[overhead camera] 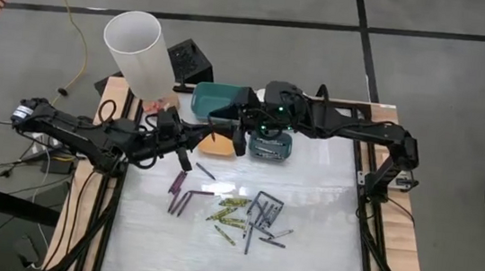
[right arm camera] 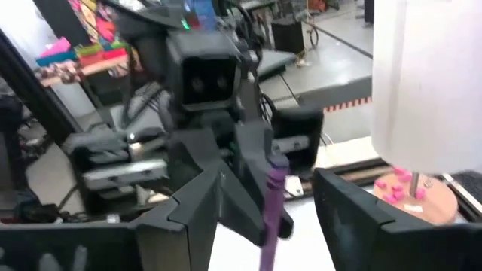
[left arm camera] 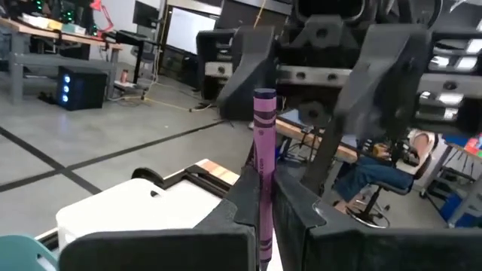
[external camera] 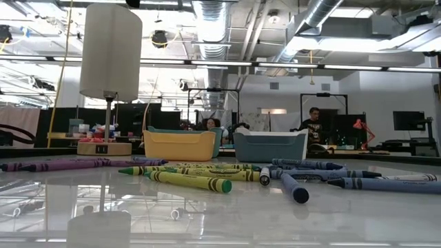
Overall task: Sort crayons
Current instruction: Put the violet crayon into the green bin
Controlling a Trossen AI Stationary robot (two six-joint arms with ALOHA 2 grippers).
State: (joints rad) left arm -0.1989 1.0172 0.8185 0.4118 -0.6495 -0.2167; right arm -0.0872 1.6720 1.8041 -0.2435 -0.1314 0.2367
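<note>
My left gripper (overhead camera: 188, 155) is above the table's far middle, shut on a dark purple crayon (left arm camera: 263, 143). My right gripper (overhead camera: 240, 142) faces it, open. In the right wrist view its two fingers stand on either side of the crayon (right arm camera: 273, 203) without touching it. Other crayons lie flat on the table: purple ones (overhead camera: 179, 192), yellow-green ones (overhead camera: 230, 208), and grey and blue ones (overhead camera: 263, 214). They also show in the low view (external camera: 189, 180), which shows no gripper. My left gripper pinches the purple crayon between its two fingers (left arm camera: 241, 207) by one end (left arm camera: 263, 226). The free end (left arm camera: 263, 102) sticks out past the fingertips toward my right gripper. The crayon is lifted clear of the table.
Four small bins stand at the table's far side: teal (overhead camera: 219, 100), yellow-orange (overhead camera: 220, 142), blue-grey (overhead camera: 270, 147) and white. A tall white cylinder on a stand (overhead camera: 138, 52) rises at the far left. People sit at desks in the room beyond the table.
</note>
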